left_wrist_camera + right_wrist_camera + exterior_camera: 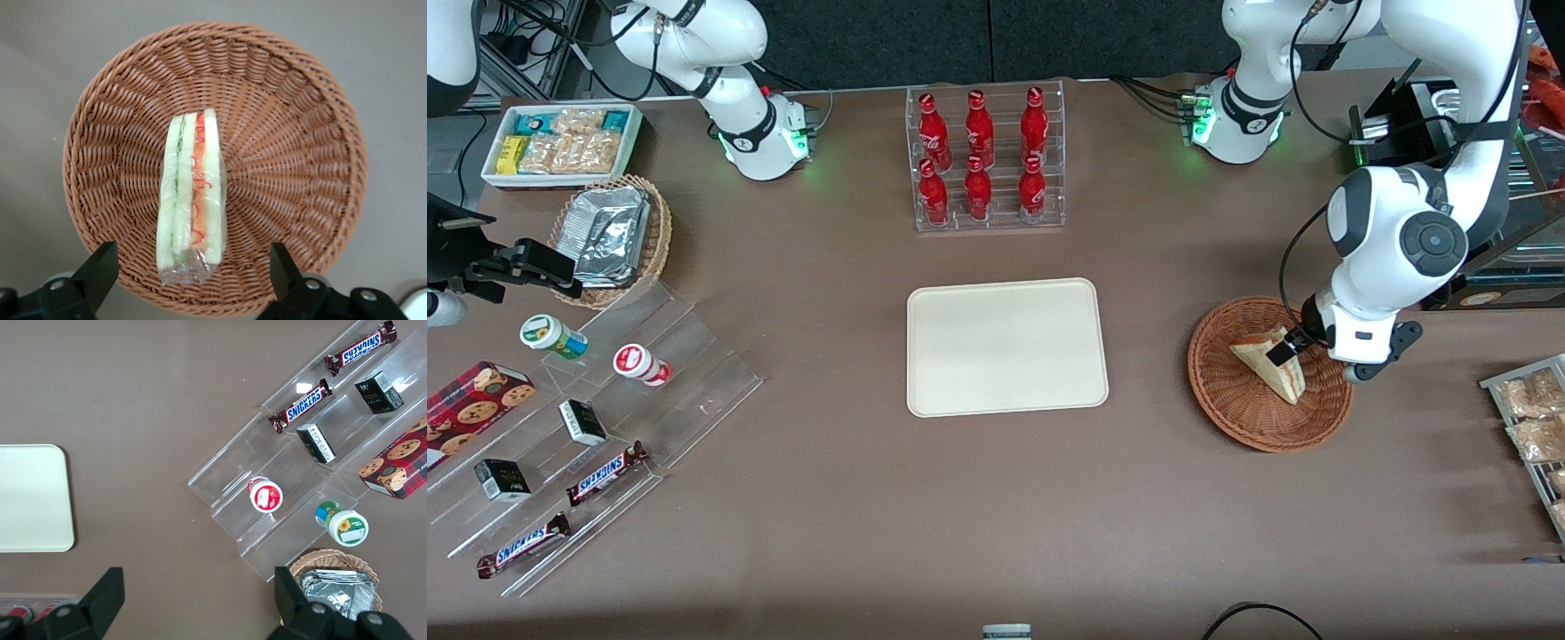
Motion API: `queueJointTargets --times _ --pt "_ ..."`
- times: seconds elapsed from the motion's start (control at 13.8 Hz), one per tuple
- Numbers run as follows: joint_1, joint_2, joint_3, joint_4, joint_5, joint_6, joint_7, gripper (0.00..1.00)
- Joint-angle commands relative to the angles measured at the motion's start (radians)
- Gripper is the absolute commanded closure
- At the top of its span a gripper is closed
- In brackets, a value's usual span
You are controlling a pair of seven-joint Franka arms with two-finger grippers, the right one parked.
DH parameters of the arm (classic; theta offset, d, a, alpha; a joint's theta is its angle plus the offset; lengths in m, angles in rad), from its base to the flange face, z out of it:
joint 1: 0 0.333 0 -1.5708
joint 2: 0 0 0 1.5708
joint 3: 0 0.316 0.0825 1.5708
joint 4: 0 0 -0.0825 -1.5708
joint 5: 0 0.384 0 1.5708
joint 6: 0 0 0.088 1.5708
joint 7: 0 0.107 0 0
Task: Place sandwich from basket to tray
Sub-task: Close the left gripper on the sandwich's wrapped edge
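The sandwich is a plastic-wrapped triangular wedge standing on edge in the round reddish-brown wicker basket, toward the working arm's end of the table. In the left wrist view the sandwich shows its pale bread and red filling in the middle of the basket. My gripper hangs well above the sandwich, open, its fingertips standing wide on either side of the wedge's end and not touching it. The cream tray lies bare at the table's middle, also seen from the right wrist as the tray.
A clear rack of red bottles stands farther from the front camera than the tray. A wire rack of snack bags sits beside the basket at the table's edge. Stepped acrylic shelves with snacks and a foil-packet basket lie toward the parked arm's end.
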Motion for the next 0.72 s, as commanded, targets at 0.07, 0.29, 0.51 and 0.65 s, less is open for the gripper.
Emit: queueJointTargets --times 0.07,0.29,0.51,0.65 --pt "-0.001 0.033 -0.008 -0.017 0.027 0.045 -0.034 0.0" --pt "0.001 0.067 -0.008 -0.032 0.029 0.115 -0.057 0.0" --pt "0.002 0.088 -0.008 -0.041 0.027 0.123 -0.058 0.0" --pt "0.001 0.099 -0.008 -0.052 0.027 0.122 -0.068 0.0"
